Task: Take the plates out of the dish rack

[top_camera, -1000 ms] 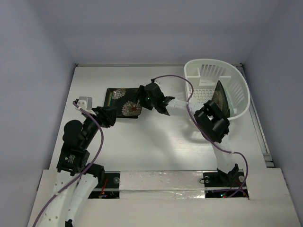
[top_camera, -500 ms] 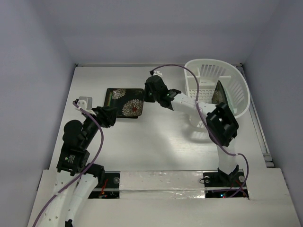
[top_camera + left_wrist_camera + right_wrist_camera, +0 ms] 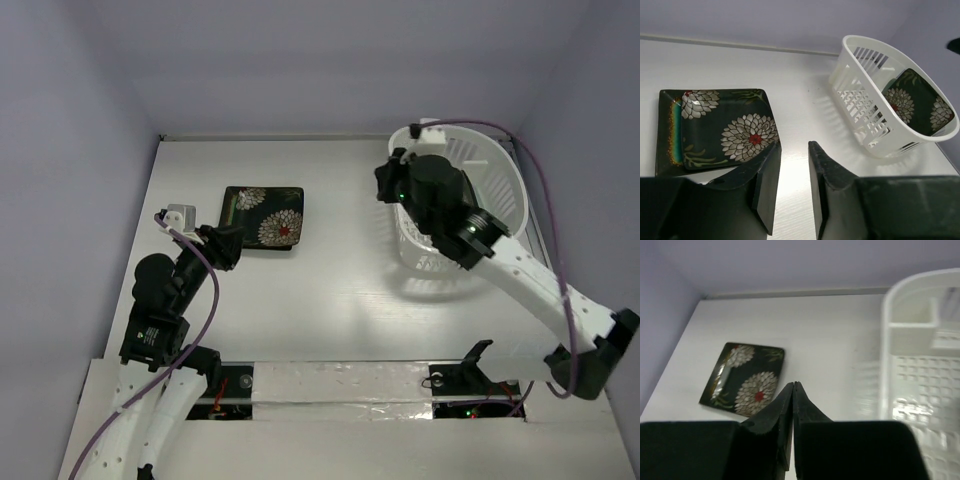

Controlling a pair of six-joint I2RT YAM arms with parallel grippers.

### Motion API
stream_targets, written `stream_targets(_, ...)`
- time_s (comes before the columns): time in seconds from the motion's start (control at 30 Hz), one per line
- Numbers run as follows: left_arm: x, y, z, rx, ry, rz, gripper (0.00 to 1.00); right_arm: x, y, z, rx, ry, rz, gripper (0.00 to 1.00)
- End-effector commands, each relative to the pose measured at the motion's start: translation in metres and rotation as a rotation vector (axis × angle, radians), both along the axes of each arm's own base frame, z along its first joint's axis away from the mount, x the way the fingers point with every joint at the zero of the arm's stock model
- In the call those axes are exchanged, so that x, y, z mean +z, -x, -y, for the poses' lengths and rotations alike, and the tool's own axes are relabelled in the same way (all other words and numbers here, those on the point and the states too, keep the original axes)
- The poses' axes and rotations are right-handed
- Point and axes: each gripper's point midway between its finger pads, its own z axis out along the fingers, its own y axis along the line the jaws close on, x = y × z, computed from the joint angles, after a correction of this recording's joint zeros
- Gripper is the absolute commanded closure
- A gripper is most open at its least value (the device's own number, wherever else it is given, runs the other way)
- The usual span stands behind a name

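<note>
Two plates lie stacked on the table: a black flowered plate (image 3: 727, 132) (image 3: 268, 219) (image 3: 751, 381) rests on a teal plate (image 3: 674, 131) whose edge shows at the left. Another black flowered plate (image 3: 914, 102) leans upright inside the white dish rack (image 3: 860, 107) (image 3: 505, 190) (image 3: 920, 370). My left gripper (image 3: 794, 150) (image 3: 226, 246) hovers just near of the stack, open by a narrow gap with nothing in it. My right gripper (image 3: 793, 386) (image 3: 384, 186) is shut and empty, raised by the rack's left end.
My right arm (image 3: 500, 255) stretches over the rack and hides most of its inside in the top view. Walls close in the table at the back and on both sides. A metal rail (image 3: 545, 260) runs along the right edge.
My right gripper left the flowered plate on the stack, shut, and swung right and up to the rack. My left gripper's jaws have narrowed; that arm stayed put.
</note>
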Motion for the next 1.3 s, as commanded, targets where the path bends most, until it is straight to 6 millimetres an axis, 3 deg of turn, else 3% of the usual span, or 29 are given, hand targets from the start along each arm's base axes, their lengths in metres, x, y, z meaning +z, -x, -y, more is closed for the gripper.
stream_targets(0.0, 0.026, 0.004, 0.000, -0.007, 0.022, 0.075, 0.75, -0.028, 0.010, 0.081, -0.262, 0.182, -0.062, 0.90)
stream_targets(0.03, 0.026, 0.004, 0.000, -0.006, 0.025, 0.076, 0.77, -0.030, 0.016, 0.110, -0.322, 0.195, -0.086, 0.74)
stream_targets(0.07, 0.026, 0.005, -0.001, -0.002, 0.025, 0.076, 0.80, -0.032, 0.018, 0.126, -0.359, 0.195, -0.097, 0.64)
stream_targets(0.1, 0.027, 0.005, -0.001, -0.001, 0.026, 0.079, 0.81, -0.040, 0.020, 0.140, -0.394, 0.205, -0.120, 0.46)
stream_targets(0.13, 0.028, 0.006, -0.002, 0.001, 0.027, 0.081, 0.82, -0.045, 0.021, 0.166, -0.461, 0.216, -0.141, 0.39)
stream_targets(0.27, 0.029, 0.011, 0.002, -0.019, 0.028, 0.086, 0.82, -0.057, 0.033, 0.214, -0.592, 0.282, -0.201, 0.21)
stream_targets(0.37, 0.030, 0.015, 0.002, -0.024, 0.027, 0.090, 0.78, -0.064, 0.042, 0.243, -0.711, 0.395, -0.264, 0.20)
stream_targets(0.43, 0.032, 0.018, 0.004, -0.031, 0.031, 0.097, 0.72, -0.072, 0.041, 0.247, -0.717, 0.452, -0.320, 0.20)
stream_targets(0.53, 0.034, 0.021, 0.004, -0.033, 0.033, 0.106, 0.69, -0.087, 0.031, 0.237, -0.659, 0.476, -0.375, 0.20)
stream_targets(0.6, 0.036, 0.024, 0.004, -0.033, 0.033, 0.114, 0.65, -0.095, 0.028, 0.251, -0.712, 0.504, -0.413, 0.20)
stream_targets(0.63, 0.036, 0.026, 0.005, -0.041, 0.034, 0.116, 0.64, -0.105, 0.025, 0.253, -0.715, 0.531, -0.452, 0.21)
stream_targets(0.77, 0.040, 0.035, 0.009, -0.068, 0.040, 0.135, 0.63, -0.117, 0.017, 0.251, -0.706, 0.554, -0.502, 0.21)
stream_targets(0.87, 0.044, 0.039, 0.008, -0.068, 0.046, 0.149, 0.63, -0.121, 0.010, 0.260, -0.727, 0.583, -0.532, 0.21)
stream_targets(1.1, 0.050, 0.047, 0.010, -0.087, 0.055, 0.173, 0.62, -0.137, -0.010, 0.267, -0.740, 0.642, -0.586, 0.31)
stream_targets(1.27, 0.053, 0.051, 0.011, -0.098, 0.061, 0.183, 0.62, -0.139, -0.022, 0.264, -0.731, 0.664, -0.595, 0.44)
